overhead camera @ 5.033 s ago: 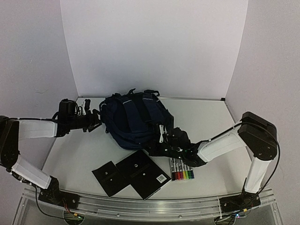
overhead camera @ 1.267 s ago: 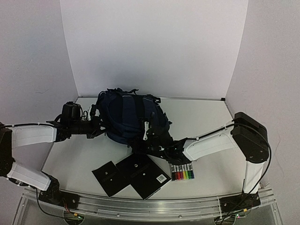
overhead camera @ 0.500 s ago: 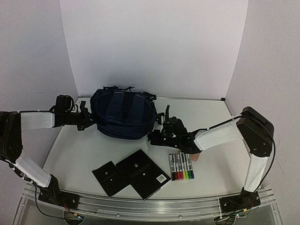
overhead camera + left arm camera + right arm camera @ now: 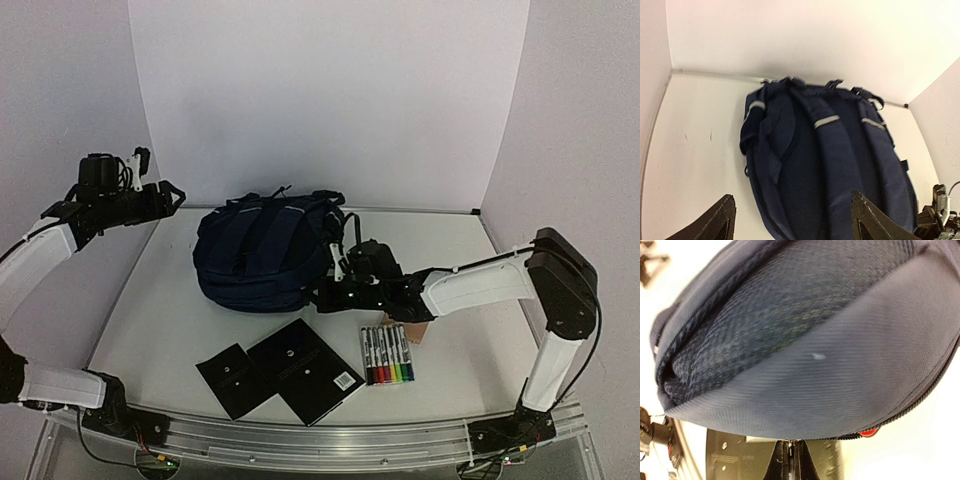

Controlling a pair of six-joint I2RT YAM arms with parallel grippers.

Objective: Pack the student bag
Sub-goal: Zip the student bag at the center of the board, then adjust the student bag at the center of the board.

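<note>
The student bag (image 4: pixel 262 256) lay on the worktop, nearer the back edge than the front and a little left of centre, with its strap side up. I counted three pale grey strips on the straps in the left wrist view. Nothing on the bag (image 4: pixel 830 170) could be read as writing from any camera. The right wrist view was filled with its navy fabric and mesh (image 4: pixel 805 355), blurred. A red spot (image 4: pixel 868 432) at the lower seam was too cut off for me to name.

The right gripper (image 4: pixel 341 272) sat against the bag's right side with its fingers (image 4: pixel 801 462) pressed together. I could not tell whether they pinched anything.

The left gripper (image 4: pixel 163 193) hung high over the worktop's back-left corner, well apart from the bag. Its fingers (image 4: pixel 719 222) were spread wide with nothing between them.

Near the front edge lay two black notebooks, touching at their edges. The smaller one (image 4: pixel 231 378) was on the left and the larger one (image 4: pixel 303 366) on the right. The larger carried a white label (image 4: pixel 346 381), too small to read. Just right of them lay one pack of coloured markers (image 4: pixel 388 357). I could not count the markers reliably.
</note>
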